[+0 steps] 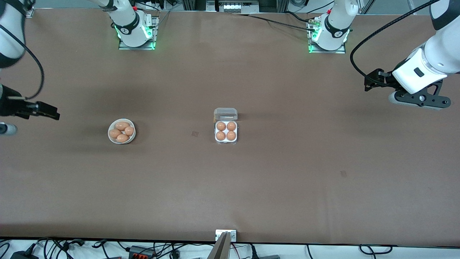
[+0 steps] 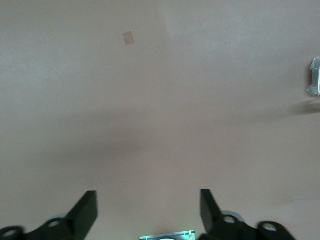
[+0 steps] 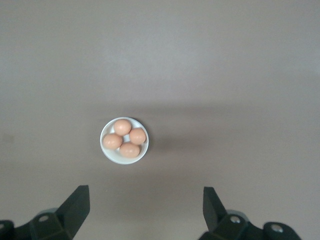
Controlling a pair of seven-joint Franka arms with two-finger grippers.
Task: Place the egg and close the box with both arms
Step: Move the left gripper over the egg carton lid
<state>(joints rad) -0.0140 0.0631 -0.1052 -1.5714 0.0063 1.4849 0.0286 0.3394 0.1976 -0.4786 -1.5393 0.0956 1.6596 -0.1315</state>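
Note:
The box [image 1: 226, 141] sits mid-table with its clear lid [image 1: 225, 113] open, lying toward the arms' bases. Every cell of its whitish tray holds a brown egg [image 1: 221, 126]. My left gripper [image 1: 372, 81] is open and empty, up in the air over the left arm's end of the table. In the left wrist view [image 2: 147, 192] it is over bare table, with a corner of the box [image 2: 315, 77] at the frame's edge. My right gripper [image 1: 50, 111] is open and empty over the right arm's end. It also shows in the right wrist view [image 3: 145, 189].
A round white bowl [image 1: 112, 139] with several brown eggs [image 1: 122, 125] stands toward the right arm's end, level with the box; it shows in the right wrist view [image 3: 112, 156]. The brown table runs wide around both. Cables lie along the table's near edge.

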